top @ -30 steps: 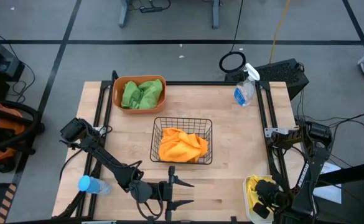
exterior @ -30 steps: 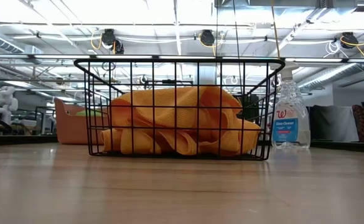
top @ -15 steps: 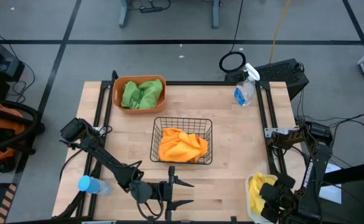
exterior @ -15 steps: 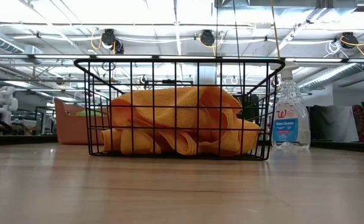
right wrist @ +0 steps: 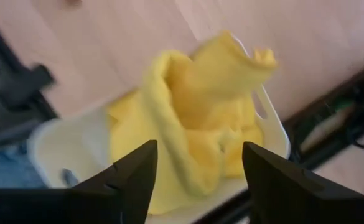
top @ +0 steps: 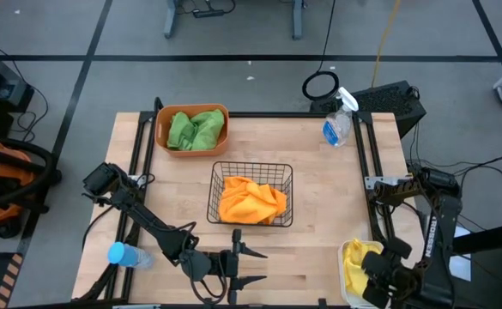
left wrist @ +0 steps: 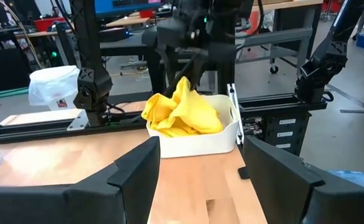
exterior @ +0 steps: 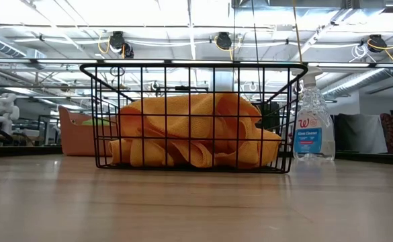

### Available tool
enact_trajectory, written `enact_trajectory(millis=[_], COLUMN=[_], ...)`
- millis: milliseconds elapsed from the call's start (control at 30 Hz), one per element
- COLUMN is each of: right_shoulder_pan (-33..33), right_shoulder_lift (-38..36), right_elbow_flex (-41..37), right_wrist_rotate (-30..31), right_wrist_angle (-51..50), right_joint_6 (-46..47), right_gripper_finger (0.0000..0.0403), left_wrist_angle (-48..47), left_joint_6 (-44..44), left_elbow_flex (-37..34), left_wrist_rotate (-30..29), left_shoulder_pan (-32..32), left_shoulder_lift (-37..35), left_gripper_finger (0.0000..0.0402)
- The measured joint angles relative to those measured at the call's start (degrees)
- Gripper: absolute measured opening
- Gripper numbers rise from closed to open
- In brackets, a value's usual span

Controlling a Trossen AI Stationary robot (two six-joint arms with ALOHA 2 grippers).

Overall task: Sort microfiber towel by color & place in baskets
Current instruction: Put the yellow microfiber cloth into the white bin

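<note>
Two yellow towels (left wrist: 183,115) heaped in white bin (left wrist: 200,140); right gripper (right wrist: 194,180) above, fingers apart, empty. Spray bottle (exterior: 314,131) label: "Glass Cleaner".

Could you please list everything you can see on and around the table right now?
Green towels: bunched, count unclear, in the orange tub, far left.
Orange towels: bunched, in the black wire basket, table centre.
Yellow towels: bunched, in the white bin, near right corner.
Spray bottle: one, clear, far right.
Blue-capped bottle: one, near left edge.
Left gripper: open, near edge, centre.
Right gripper: open, above the white bin.
</note>
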Motion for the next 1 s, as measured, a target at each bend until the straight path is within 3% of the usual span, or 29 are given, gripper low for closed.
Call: enact_trajectory(millis=[333,633,800,1000], right_shoulder_pan=[0.0,0.1,0.1,0.0], right_shoulder_lift=[0.0,4.5,6.6,6.8], right_elbow_flex=[3.5,3.5,1.9,-5.4], right_wrist_rotate=[7.0,7.1,6.9,5.3], right_wrist_angle=[3.8,2.8,0.2,4.4], right_joint_6=[-3.4,-9.7,-8.8,-8.2], right_gripper_finger=[0.0157,0.0016,0.0014,0.0002], left_wrist_angle=[-0.2,-0.3,-0.1,-0.1], left_joint_6=[0.0,0.0,0.0,0.0], left_elbow_flex=[0.0,0.0,0.0,0.0], left_wrist_rotate=[0.0,0.0,0.0,0.0], left_shoulder_pan=[0.0,0.0,0.0,0.0], left_shoulder_lift=[0.0,0.0,0.0,0.0], left_gripper_finger=[0.0237,0.0237,0.0237,0.0237])
